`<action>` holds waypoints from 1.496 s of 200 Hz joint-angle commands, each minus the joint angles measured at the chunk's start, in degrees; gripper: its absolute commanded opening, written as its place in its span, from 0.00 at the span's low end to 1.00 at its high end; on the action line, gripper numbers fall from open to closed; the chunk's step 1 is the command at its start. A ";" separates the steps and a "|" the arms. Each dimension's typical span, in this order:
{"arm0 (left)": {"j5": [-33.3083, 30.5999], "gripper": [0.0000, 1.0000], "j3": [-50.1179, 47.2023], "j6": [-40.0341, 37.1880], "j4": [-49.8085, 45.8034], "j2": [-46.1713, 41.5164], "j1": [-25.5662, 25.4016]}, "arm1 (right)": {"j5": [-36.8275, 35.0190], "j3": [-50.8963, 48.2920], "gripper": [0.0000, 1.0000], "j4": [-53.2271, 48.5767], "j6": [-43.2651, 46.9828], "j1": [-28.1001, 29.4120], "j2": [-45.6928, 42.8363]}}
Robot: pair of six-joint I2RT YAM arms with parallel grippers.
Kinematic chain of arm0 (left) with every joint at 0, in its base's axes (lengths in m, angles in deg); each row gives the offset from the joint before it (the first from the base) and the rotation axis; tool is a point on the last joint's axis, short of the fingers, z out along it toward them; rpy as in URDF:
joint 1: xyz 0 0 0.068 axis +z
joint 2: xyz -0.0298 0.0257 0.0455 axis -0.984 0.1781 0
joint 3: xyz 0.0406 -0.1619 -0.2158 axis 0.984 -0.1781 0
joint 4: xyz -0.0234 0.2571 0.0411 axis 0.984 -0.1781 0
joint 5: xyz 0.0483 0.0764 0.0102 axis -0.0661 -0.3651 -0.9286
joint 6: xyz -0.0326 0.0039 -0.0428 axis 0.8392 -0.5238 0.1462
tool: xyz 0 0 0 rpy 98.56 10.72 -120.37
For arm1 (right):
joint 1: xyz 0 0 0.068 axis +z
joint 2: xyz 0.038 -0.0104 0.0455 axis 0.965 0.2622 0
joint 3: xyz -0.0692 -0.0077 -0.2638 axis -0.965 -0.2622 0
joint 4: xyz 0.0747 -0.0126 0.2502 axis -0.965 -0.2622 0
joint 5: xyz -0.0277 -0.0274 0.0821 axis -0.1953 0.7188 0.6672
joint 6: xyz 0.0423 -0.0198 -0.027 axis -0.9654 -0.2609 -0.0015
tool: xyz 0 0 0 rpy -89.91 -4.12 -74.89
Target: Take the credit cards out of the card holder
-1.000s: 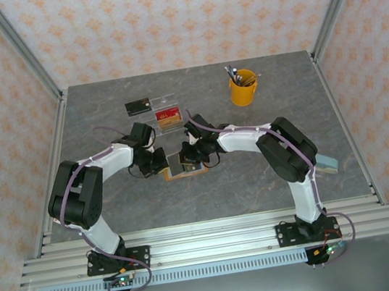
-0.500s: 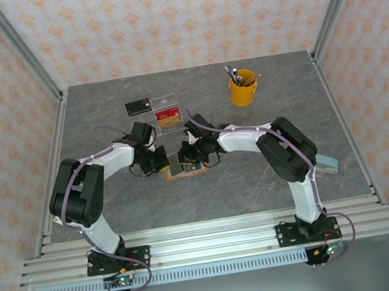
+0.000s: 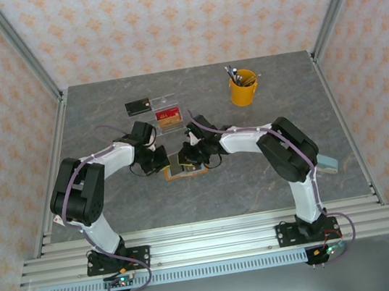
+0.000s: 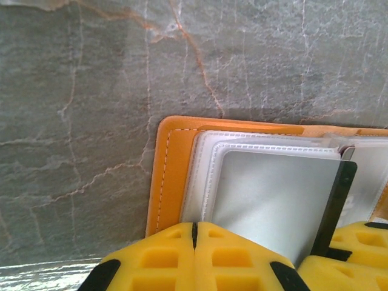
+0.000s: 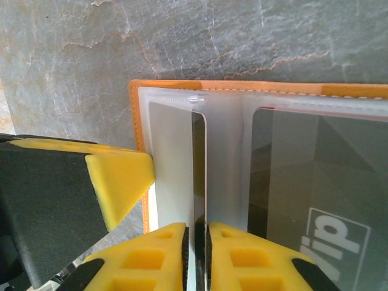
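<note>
Left wrist: my left gripper (image 4: 194, 242) is closed, apparently pinning the open card holder (image 4: 170, 176) to the table (image 3: 102, 115). My right gripper (image 5: 196, 242) pinches a dark card (image 5: 198, 157) edge-on, presumably to slide it out.

Credit card (image 5: 198, 157) sits in the card holder (image 3: 186, 174), apparently before the tray (image 3: 166, 100).

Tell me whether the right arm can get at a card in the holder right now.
Probably yes: the right gripper sits over the open holder, fingers seemingly pinching the edge of a dark card. The shut left gripper rests on the holder's side, apparently pinning it.
</note>
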 commanded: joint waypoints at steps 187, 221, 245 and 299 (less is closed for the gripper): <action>-6.27 0.00 -1.58 -0.79 -2.38 1.71 -0.05 | -0.72 -6.79 0.05 -2.57 4.47 -2.23 -10.61; -3.56 0.00 -1.08 -0.36 -1.05 -3.61 -0.05 | -2.44 -7.52 0.03 -4.21 6.72 -2.53 -14.44; -3.59 0.18 0.31 0.61 -2.42 -9.33 0.03 | -2.60 -9.34 0.03 -2.43 6.80 -3.64 -18.09; 8.66 0.62 -1.34 6.57 7.28 -17.43 0.21 | 3.03 -14.94 0.02 12.33 -0.16 -7.86 -22.52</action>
